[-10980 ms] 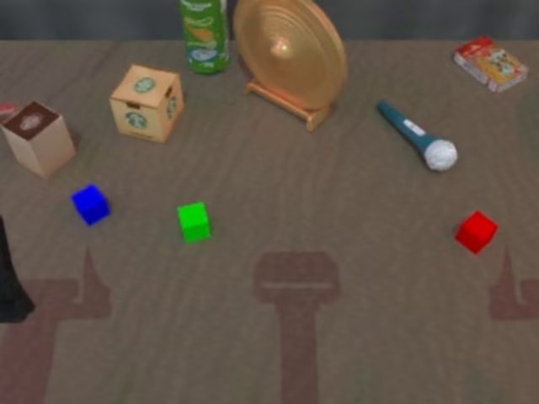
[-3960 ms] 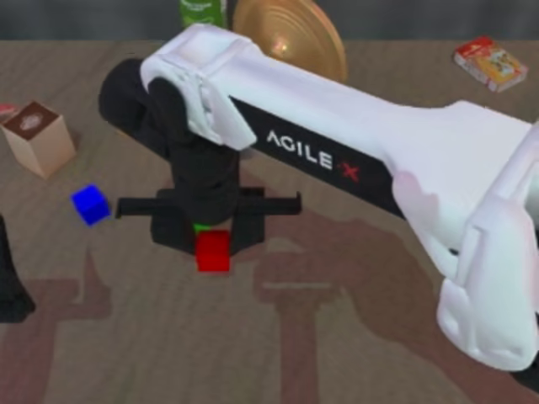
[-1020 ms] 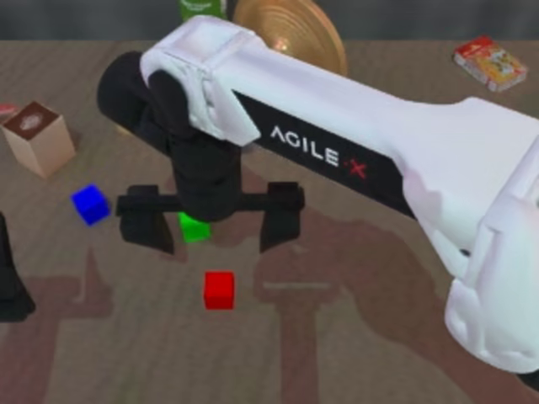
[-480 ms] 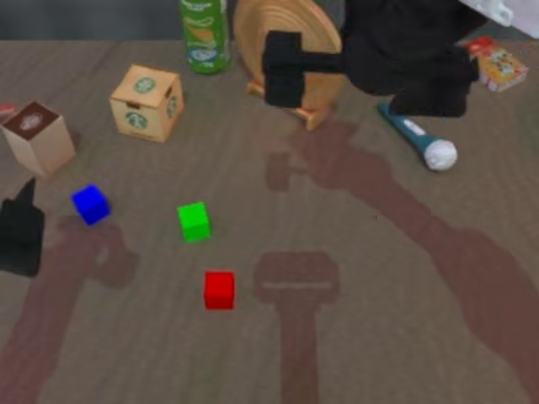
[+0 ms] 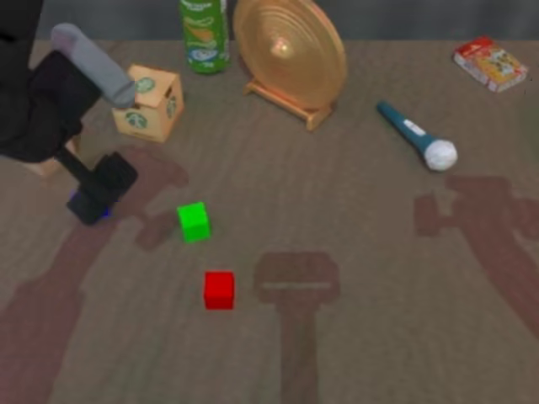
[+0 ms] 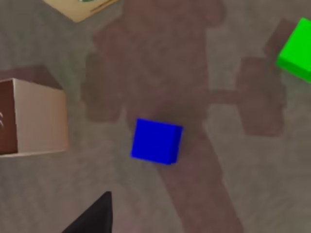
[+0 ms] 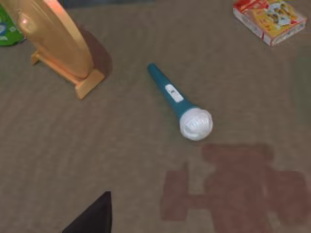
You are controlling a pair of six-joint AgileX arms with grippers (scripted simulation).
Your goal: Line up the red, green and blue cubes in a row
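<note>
Nearest the front edge of the surface, the red cube rests alone. Beyond it, slightly left, sits the green cube. Farther left, the left gripper hangs above the blue cube, holding nothing; its opening cannot be judged. A cardboard box stands behind. The right arm is out of view.

Below our left claw we see the blue cube on the counter, a tan box beside it, the green cube farther off.
</note>
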